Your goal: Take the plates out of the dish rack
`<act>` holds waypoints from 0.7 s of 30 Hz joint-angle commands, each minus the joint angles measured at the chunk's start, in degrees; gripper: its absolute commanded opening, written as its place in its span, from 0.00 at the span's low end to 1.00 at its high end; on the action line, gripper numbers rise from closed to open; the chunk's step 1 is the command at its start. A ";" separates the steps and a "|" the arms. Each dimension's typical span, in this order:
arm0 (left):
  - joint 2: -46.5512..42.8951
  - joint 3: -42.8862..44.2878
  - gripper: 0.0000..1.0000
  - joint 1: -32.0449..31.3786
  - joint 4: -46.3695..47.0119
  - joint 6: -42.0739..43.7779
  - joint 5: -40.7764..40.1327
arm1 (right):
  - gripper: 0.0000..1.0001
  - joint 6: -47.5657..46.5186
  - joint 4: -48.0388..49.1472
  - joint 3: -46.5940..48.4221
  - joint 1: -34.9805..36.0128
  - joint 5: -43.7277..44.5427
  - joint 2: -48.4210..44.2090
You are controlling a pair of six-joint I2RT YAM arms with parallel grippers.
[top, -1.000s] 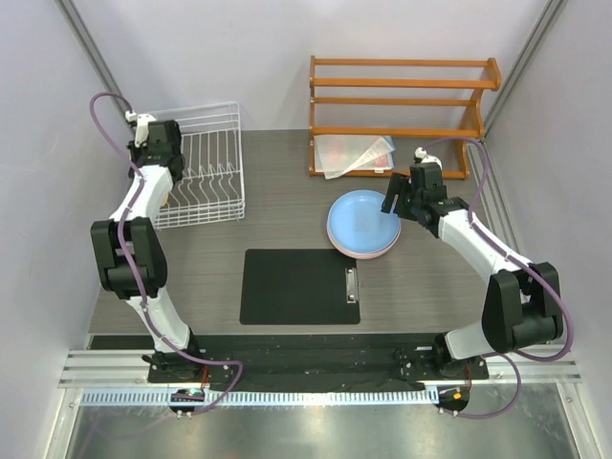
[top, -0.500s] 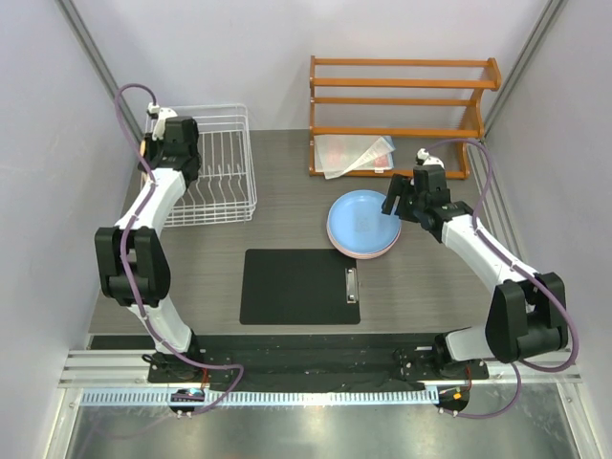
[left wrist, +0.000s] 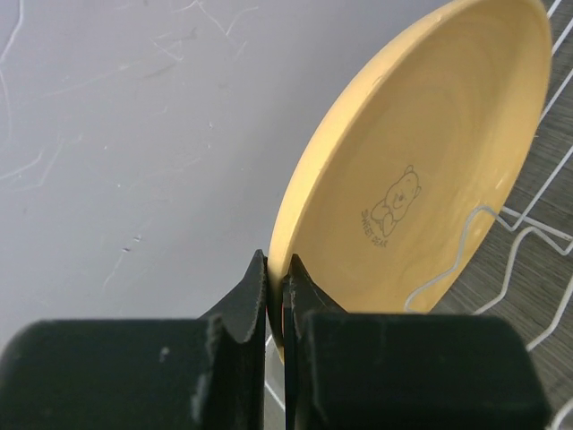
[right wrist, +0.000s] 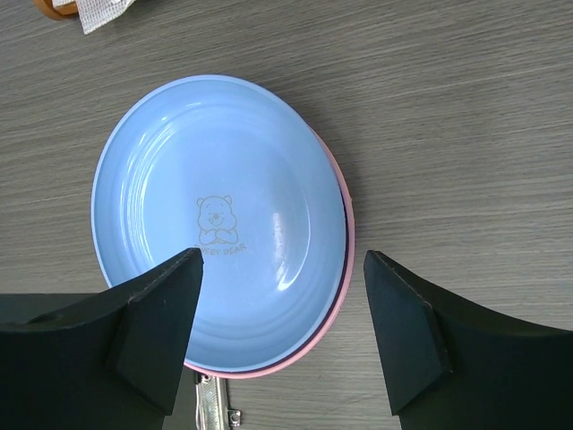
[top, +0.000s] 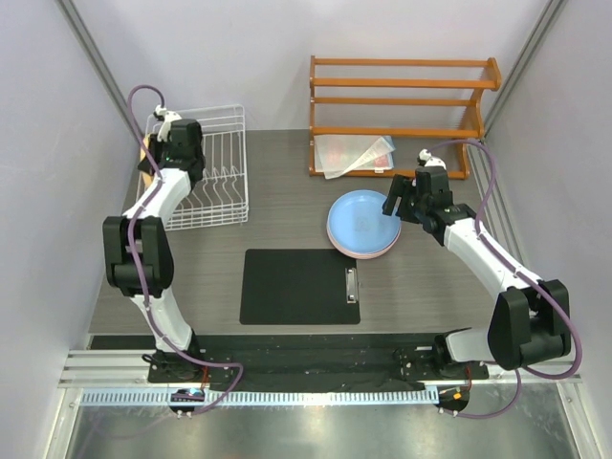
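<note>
The unloading looks nearly finished. A light blue plate (right wrist: 219, 224) lies face up on a pink plate (right wrist: 333, 322) on the counter (top: 287, 206), right of centre, between the black clipboard (top: 298, 286) and the orange wooden shelf (top: 402, 96). The white wire dish rack (top: 215, 163) stands at the far left of the counter, and its prongs look bare except at the far-left end. There the left end effector (left wrist: 276, 296) is pinched narrow on the rim of an orange-yellow plate (left wrist: 421, 179) that stands on edge. Judging by this, that plate is the last to come out, and carrying it to the stack is what remains. The right end effector (right wrist: 282, 260) hangs above the stack with its jaws spread wide and nothing between them. The overhead view gives the layout but shows only an orange sliver of the held plate beside the left wrist, the rest being hidden by the arm. The left wrist view makes the grip plain, with the rim between both fingers, a small bear print on the plate's face and rack wires to the lower right. It does not show whether the plate sits between the prongs or is lifted clear. The right wrist view alone shows the bear print on the blue plate, and a thin dark line between blue and pink that may be another plate; I cannot tell.
</note>
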 commanded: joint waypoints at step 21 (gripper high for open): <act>-6.77 2.52 0.00 -0.70 10.35 5.92 -10.88 | 0.80 0.45 0.82 -0.54 -0.19 -1.46 -1.51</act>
